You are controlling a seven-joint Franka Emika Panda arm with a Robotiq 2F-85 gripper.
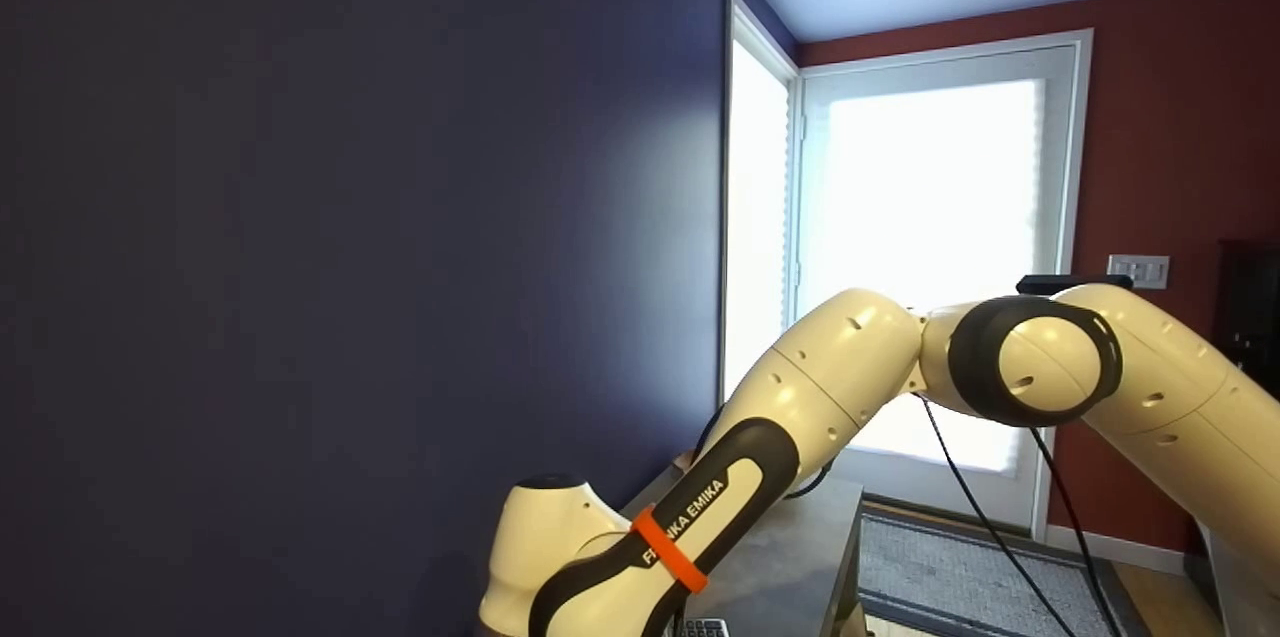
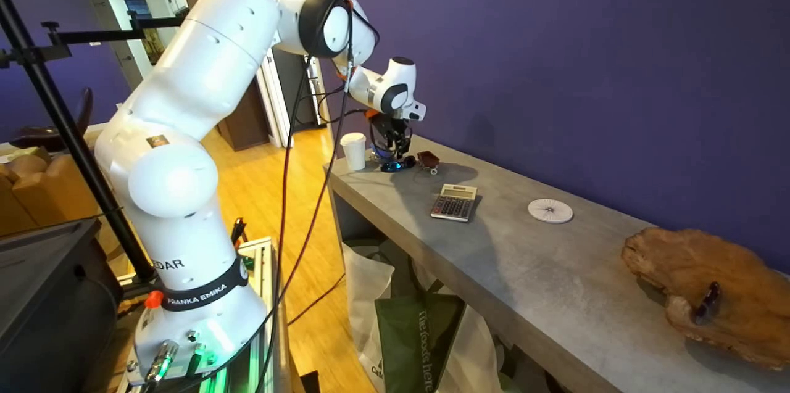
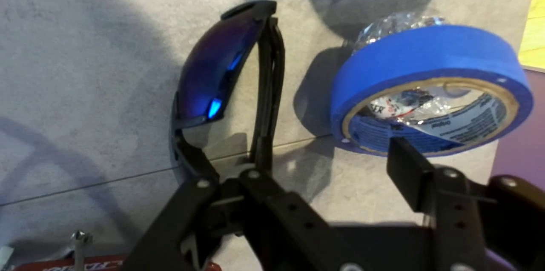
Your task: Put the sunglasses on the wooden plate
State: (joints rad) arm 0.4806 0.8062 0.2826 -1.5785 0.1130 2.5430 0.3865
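Gripper point(image 3: 332, 158) hangs, fingers wide and empty, contact unclear, over one folded pair of sunglasses point(image 3: 213, 67) at the counter's point(image 2: 555, 273) far left, between one lidded white cup point(image 2: 353, 153) and one red toy wagon point(image 2: 428, 160), plus one blue tape roll point(image 3: 425, 49), one calculator point(image 2: 454, 203), one white disc point(image 2: 550, 212), one wooden slab point(image 2: 710, 260) near right.

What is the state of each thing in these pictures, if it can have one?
Gripper: open.
Sunglasses: folded, on the counter.
Wooden slab: lying on the counter.
Cup: upright, lid on.
Calculator: lying face up; power unclear.
White disc: lying flat.
Tape roll: standing or leaning, cannot tell.
Bright-paned door: closed.
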